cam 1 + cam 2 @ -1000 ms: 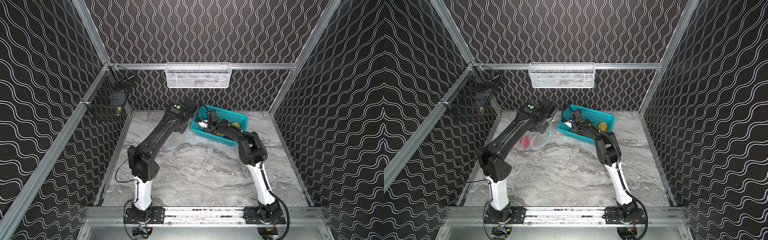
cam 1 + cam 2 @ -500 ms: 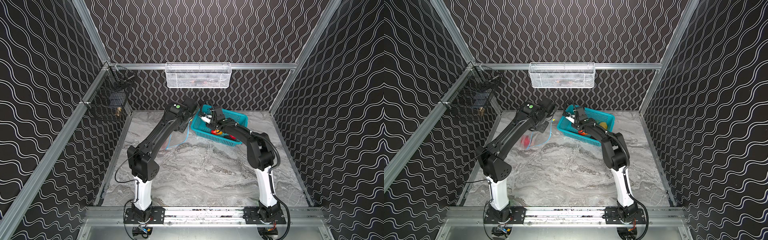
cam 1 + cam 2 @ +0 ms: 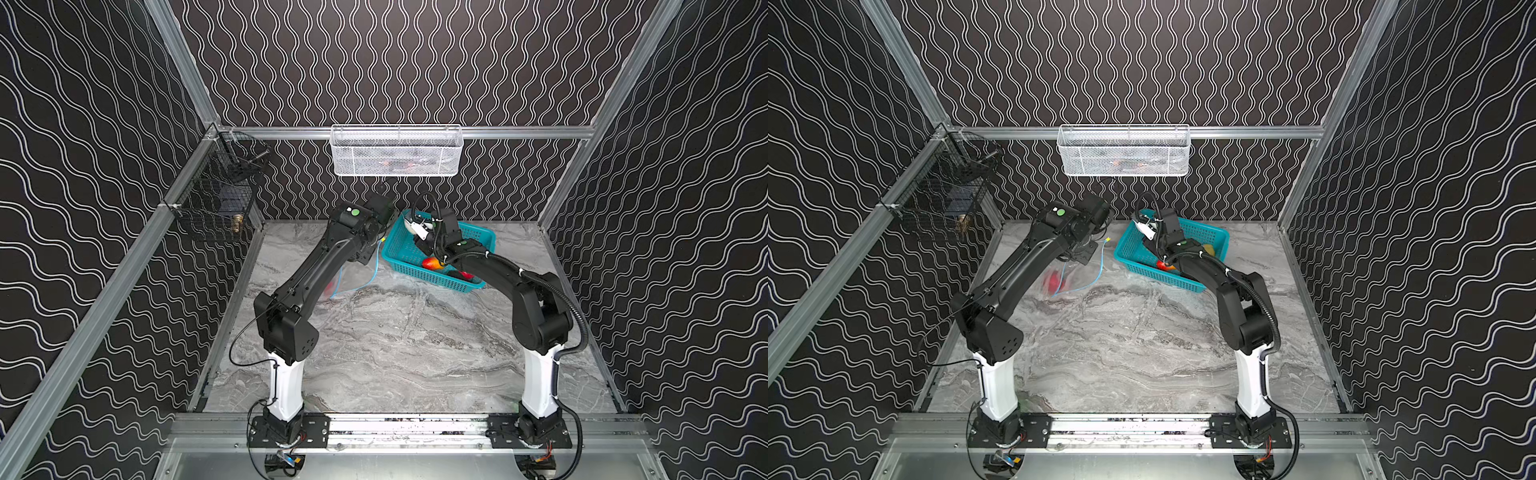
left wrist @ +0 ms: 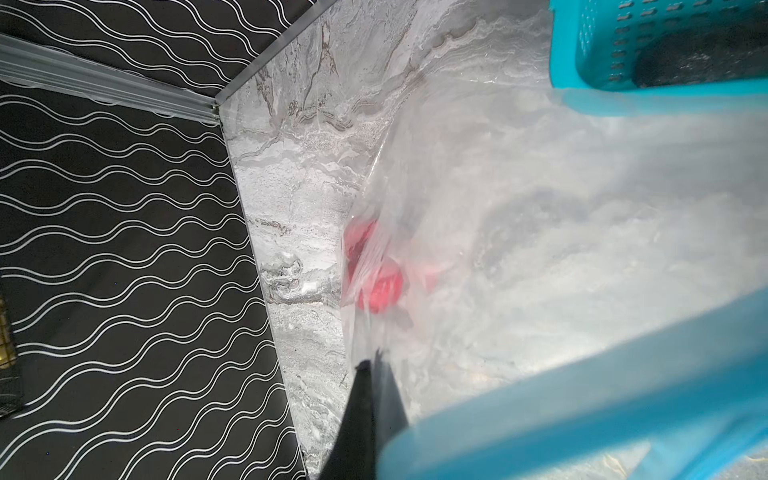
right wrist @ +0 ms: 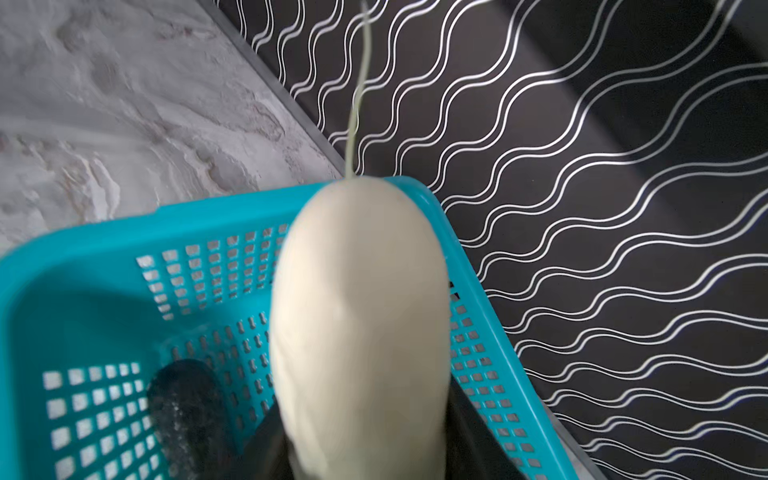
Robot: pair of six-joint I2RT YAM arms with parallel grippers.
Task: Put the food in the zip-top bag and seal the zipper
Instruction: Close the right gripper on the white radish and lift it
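Only the red pieces (image 4: 380,286) are bagged so far, with the bag (image 4: 519,199) pinched at its mouth by the left gripper (image 4: 371,365), a white radish (image 5: 357,332) clamped in the right gripper (image 3: 417,228) over the basket (image 5: 104,232), a dark piece (image 5: 187,411) left inside and the zipper (image 4: 582,395) not closed yet.

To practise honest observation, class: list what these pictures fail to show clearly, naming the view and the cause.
Right gripper: fingers mostly hidden behind the blurred white vegetable it grips, right wrist view.
Left gripper: largely covered by its own arm in both top views; only dark shut tips show in the left wrist view.
Red food: smeared by the crinkled zip-top bag, left wrist view.
White mesh basket: contents too small, both top views.
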